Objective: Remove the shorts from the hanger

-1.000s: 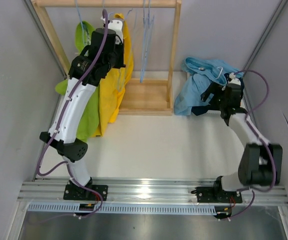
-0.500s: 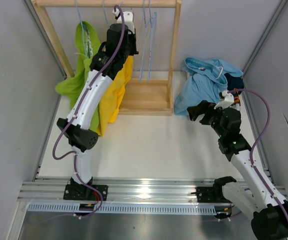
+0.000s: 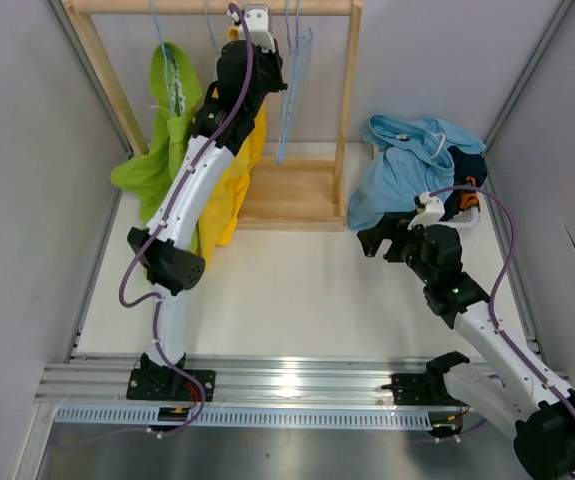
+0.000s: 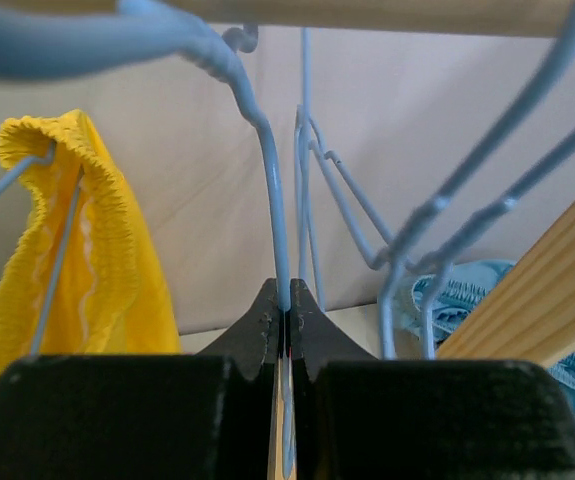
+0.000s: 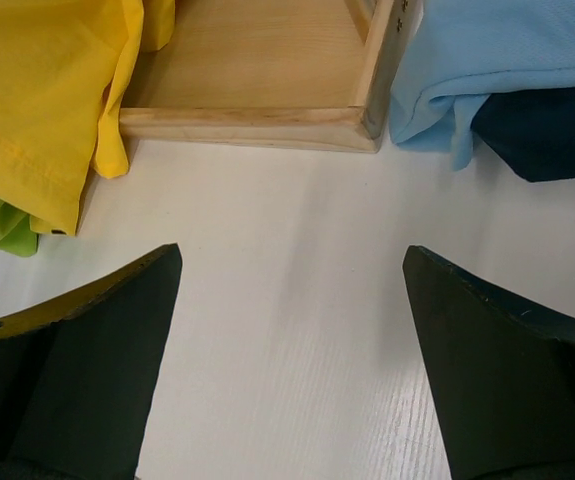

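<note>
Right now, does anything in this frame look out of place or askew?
Nothing damaged. The light blue shorts and navy shorts lie crumpled in a heap in a white basket right of the rack, and the left pincer is shut on a bare hanger wire, not on fabric.

Rack (image 3: 292, 195): pale natural wood. At the rack's left end: lime green shorts (image 3: 157, 165), plain; yellow shorts (image 3: 229, 190), plain. Wire hanger (image 4: 272, 200) on the rack's rail: pale blue. Right of the rack: light blue shorts (image 3: 407, 165) and navy shorts (image 5: 552, 130), both plain.
</note>
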`<action>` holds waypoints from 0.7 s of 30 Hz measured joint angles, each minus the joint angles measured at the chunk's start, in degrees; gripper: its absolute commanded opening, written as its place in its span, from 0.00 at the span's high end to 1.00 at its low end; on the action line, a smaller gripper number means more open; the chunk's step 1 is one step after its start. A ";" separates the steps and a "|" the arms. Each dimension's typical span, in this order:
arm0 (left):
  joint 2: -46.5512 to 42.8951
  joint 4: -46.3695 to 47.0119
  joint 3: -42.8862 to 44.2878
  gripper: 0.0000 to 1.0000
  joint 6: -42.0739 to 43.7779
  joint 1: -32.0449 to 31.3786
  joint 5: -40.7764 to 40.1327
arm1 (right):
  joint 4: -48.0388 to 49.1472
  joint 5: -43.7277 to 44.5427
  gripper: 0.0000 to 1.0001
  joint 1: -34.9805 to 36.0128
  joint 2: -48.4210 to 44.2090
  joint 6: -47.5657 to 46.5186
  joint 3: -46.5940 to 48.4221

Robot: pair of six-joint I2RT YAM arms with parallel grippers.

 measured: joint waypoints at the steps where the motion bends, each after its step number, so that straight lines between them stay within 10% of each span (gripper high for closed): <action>1: 0.70 0.63 0.22 0.94 -0.24 0.28 0.55 | 0.02 0.17 0.01 0.37 0.00 0.02 0.00; 5: 3.45 2.05 1.05 0.89 -1.90 1.90 3.04 | 0.09 0.70 0.01 1.81 0.00 0.02 0.00; 15: 5.07 2.45 0.46 0.41 -2.60 3.56 5.03 | 0.37 2.05 0.01 5.38 0.55 0.09 -0.02; 21: 1.18 0.68 -5.86 0.33 -2.54 3.56 5.97 | 0.35 4.13 0.01 8.07 0.63 0.61 -0.02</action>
